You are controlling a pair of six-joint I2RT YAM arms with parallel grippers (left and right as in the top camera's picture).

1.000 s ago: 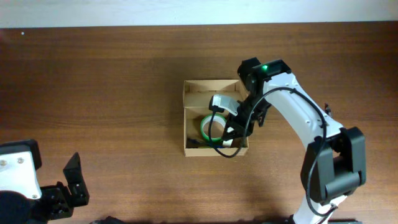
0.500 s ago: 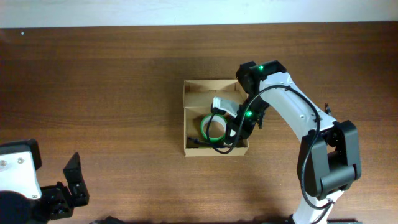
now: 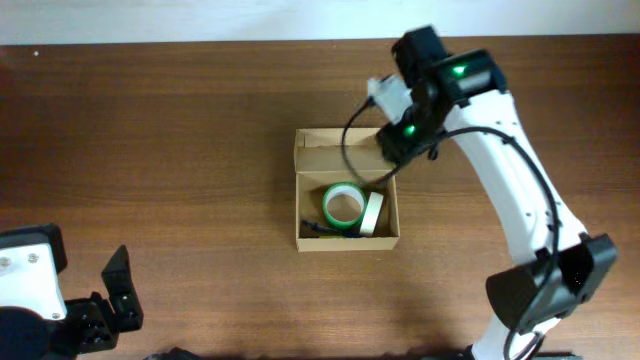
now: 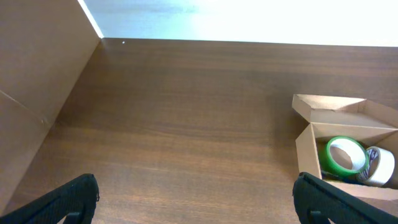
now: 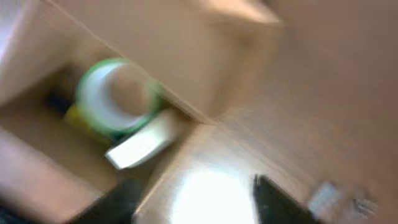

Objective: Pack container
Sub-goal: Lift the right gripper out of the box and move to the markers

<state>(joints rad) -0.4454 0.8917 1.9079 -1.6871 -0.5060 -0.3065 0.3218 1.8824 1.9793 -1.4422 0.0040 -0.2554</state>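
- Near the centre of the table (image 3: pixel 180 150) sat the container (image 3: pixel 299 205), its flap lid (image 3: pixel 335 150) raised on the 12 o'clock side.
- Inside it, a green tape roll (image 3: pixel 343 206) had a white roll (image 3: pixel 372 213) touching it at 3 o'clock.
- At the container's 1 o'clock hung the right gripper (image 3: pixel 392 150), its jaws apart and empty, though that view was blurred.
- Well apart, at 8 o'clock, the left gripper (image 4: pixel 202 205) gaped wide and gripped nothing.

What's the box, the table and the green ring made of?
The box looks like matte tan cardboard, with thin folded walls. The table seems wood or wood-look laminate, showing streaky brown grain. The green ring is probably plastic tape, smooth-edged.
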